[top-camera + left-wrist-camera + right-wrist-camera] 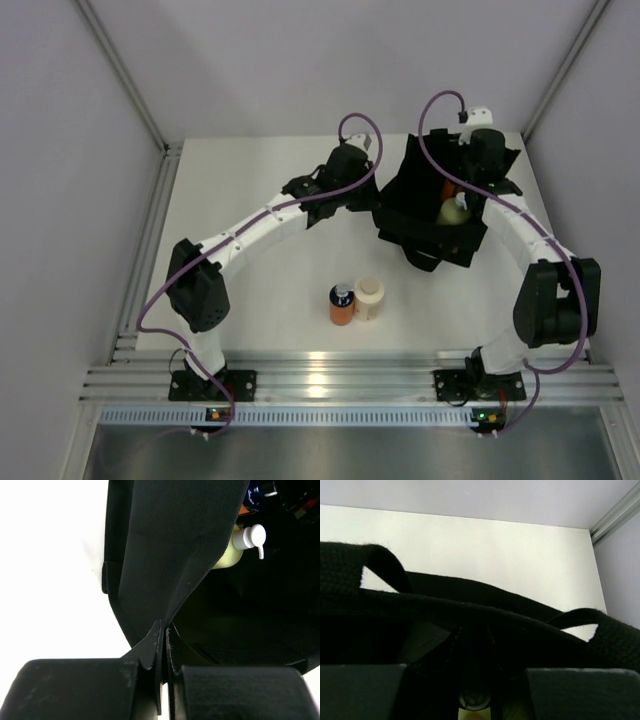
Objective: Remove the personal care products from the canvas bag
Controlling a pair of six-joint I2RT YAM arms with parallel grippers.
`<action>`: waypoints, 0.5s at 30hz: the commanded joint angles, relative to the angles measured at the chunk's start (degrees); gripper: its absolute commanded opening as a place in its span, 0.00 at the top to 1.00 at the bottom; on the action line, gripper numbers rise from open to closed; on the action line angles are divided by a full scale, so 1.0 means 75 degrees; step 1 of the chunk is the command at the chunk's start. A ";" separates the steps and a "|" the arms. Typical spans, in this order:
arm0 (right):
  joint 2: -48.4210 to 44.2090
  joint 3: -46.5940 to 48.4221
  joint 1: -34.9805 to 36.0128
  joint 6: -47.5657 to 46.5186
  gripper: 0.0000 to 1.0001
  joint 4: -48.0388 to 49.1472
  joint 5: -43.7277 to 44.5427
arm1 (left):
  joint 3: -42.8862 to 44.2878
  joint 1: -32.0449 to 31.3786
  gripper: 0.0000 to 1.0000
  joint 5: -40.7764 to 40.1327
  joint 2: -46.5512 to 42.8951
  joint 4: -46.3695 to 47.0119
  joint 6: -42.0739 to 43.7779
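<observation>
Inside the bag (400,215), the orange bottle (449,190) shows only as a sliver. The bag wall covers half of the pump bottle (226,557). The right gripper (472,650) sits in shadow; its jaw gap cannot be made out.

Black canvas bag (400,212); orange bottle (341,309); beige cylinder (368,300).

Setting: robotics lab test cell.
Enclosure: plain grey wall panels (300,60) on the left, far and right sides, joined by aluminium corner posts (120,70).
Work surface: bare white table (260,290), no furnishings.
Mounting: slotted aluminium rail (340,380) along the near edge, both arm bases bolted to it.
Hardware: left arm (250,235) and right arm (530,250), white and black, with exposed purple cables (160,290).
Indicators: small lit status lights (213,413) by the bases.
</observation>
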 commanded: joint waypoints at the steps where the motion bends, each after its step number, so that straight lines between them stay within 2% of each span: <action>1: -0.0583 0.0689 0.0195 -0.0072 1.00 0.0804 0.0127 | 0.0302 0.0008 1.00 -0.0061 -0.0170 -0.0063 0.0123; 15: -0.1274 0.1322 0.0876 -0.0507 1.00 0.0136 0.0784 | 0.0244 0.0008 1.00 -0.0143 -0.0252 -0.0063 0.0112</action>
